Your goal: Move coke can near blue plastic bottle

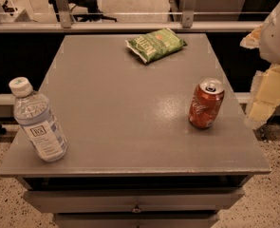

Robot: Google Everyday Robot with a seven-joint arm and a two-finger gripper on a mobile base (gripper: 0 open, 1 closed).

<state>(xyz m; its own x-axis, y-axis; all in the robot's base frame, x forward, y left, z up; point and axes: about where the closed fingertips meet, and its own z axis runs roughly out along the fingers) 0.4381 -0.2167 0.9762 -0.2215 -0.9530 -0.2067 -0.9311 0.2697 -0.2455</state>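
Approach step: gripper (266,95) at right edge, clear of can (206,103); it is open and empty. Next: grasp can, carry toward bottle (39,122), lower left.

Quick count: one can (206,103), one bottle (39,122) and one green chip bag (155,44), so three items total, all on one table (130,127). Plus one gripper (265,101), hanging just off the table's right edge.
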